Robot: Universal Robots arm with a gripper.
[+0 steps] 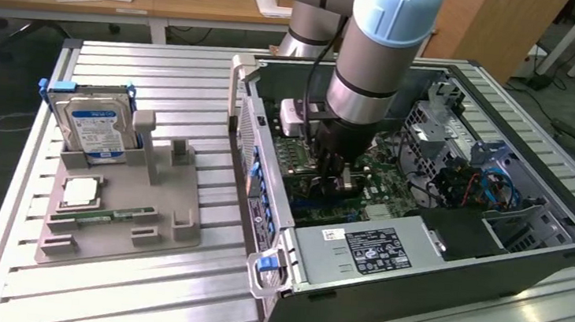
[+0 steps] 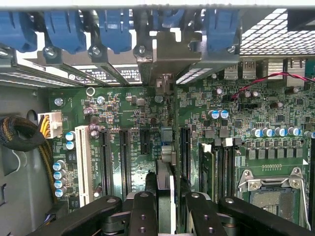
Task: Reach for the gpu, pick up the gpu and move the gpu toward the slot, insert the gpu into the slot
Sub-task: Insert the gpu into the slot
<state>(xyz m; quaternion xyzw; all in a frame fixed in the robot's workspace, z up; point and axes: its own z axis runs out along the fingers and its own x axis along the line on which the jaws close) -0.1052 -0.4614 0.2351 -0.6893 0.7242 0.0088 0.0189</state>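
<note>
Wrist view | claw (image 2: 170, 209) clamps gpu (image 2: 167, 169) edge-on | over motherboard (image 2: 123, 118)

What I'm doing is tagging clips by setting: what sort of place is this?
Probably a robotics lab or workshop: a robot arm reaches into an open desktop computer case on a slatted metal table, with a parts fixture beside it and cluttered wooden desks behind.

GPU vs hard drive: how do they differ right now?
The gpu is gripped in the pincer inside the computer case; the hard drive stands in the grey holder outside it. The gpu is a thin card seen edge-on; the hard drive is a thick silver block with a blue label. Both stand on edge.
</note>
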